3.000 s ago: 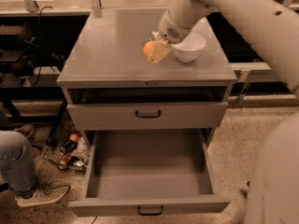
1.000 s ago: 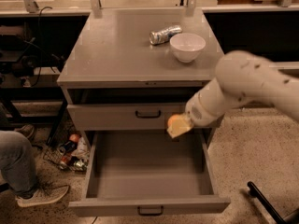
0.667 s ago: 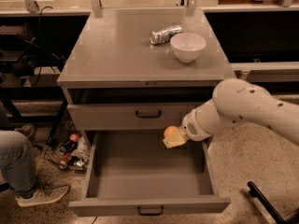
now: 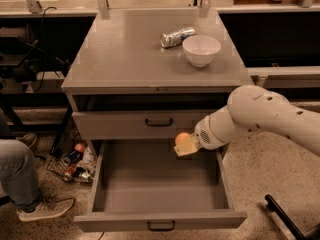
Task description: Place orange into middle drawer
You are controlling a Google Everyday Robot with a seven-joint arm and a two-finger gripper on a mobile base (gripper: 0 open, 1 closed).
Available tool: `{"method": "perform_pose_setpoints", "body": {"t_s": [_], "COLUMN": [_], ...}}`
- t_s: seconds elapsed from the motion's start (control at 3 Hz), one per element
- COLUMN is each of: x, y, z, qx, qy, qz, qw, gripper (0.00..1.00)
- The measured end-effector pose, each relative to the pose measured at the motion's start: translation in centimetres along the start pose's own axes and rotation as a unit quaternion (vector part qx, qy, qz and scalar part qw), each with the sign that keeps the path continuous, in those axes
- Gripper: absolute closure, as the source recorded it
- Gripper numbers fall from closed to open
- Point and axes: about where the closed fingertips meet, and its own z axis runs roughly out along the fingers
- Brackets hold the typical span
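Note:
The middle drawer [image 4: 155,191] is pulled open at the bottom of the grey cabinet, its flat inside bare. My gripper [image 4: 186,145] is over the drawer's back right part, just below the closed upper drawer front. It is shut on the orange [image 4: 181,138], which shows partly between the pale fingers. The white arm comes in from the right.
On the cabinet top [image 4: 125,54] stand a white bowl [image 4: 201,50] and a crushed silver can [image 4: 177,36]. A person's leg and shoe [image 4: 30,194] are at the lower left, next to a wire basket of cans [image 4: 75,164]. A dark bar [image 4: 290,219] lies at the lower right.
The gripper carried the orange down from the cabinet top to the open drawer, and in the last second stayed almost still over it.

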Motion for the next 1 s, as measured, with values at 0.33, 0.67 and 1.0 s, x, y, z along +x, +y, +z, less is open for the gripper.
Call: {"method": "perform_pose_setpoints", "body": {"t_s": [0.33, 0.67, 1.0], "x": [0.6, 3.0, 6.7], "y": [0.0, -0.1, -1.5], "z": [0.9, 4.3, 9.4], "qx": [-0.005, 0.000, 0.012], "qy": [0.003, 0.021, 0.014], "qz": [0.008, 0.025, 0.069], "qw": [1.0000, 0.9995, 0.9975], "gripper": [1.00, 1.00, 1.00]}}
